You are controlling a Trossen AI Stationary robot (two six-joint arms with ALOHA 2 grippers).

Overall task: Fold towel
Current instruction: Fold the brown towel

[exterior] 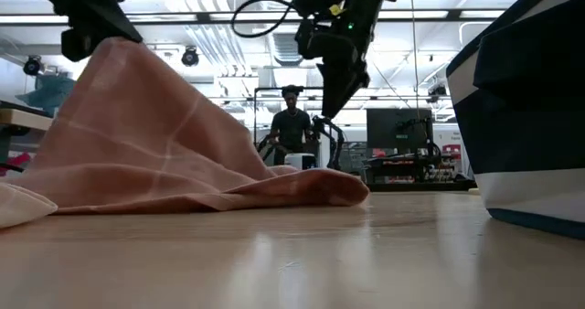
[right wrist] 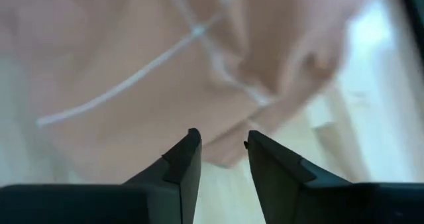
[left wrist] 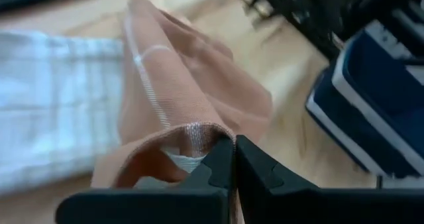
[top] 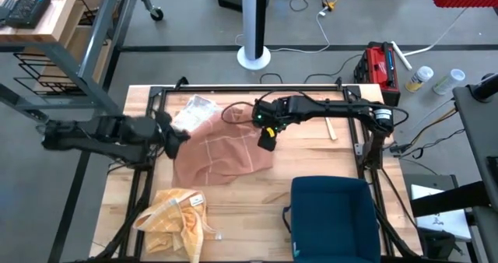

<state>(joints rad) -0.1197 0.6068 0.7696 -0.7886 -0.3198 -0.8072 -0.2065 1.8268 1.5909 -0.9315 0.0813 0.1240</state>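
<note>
Bare wood between yellow cloth [top: 175, 216] and blue bin [top: 334, 216] lies open

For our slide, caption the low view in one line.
Left hand lifts the pink towel by its edge while the right hand hovers open above it.

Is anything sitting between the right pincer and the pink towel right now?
Nothing visible. The right pincer hangs open just above the pink towel, with only air between. The left pincer is shut on the towel's far edge.
</note>
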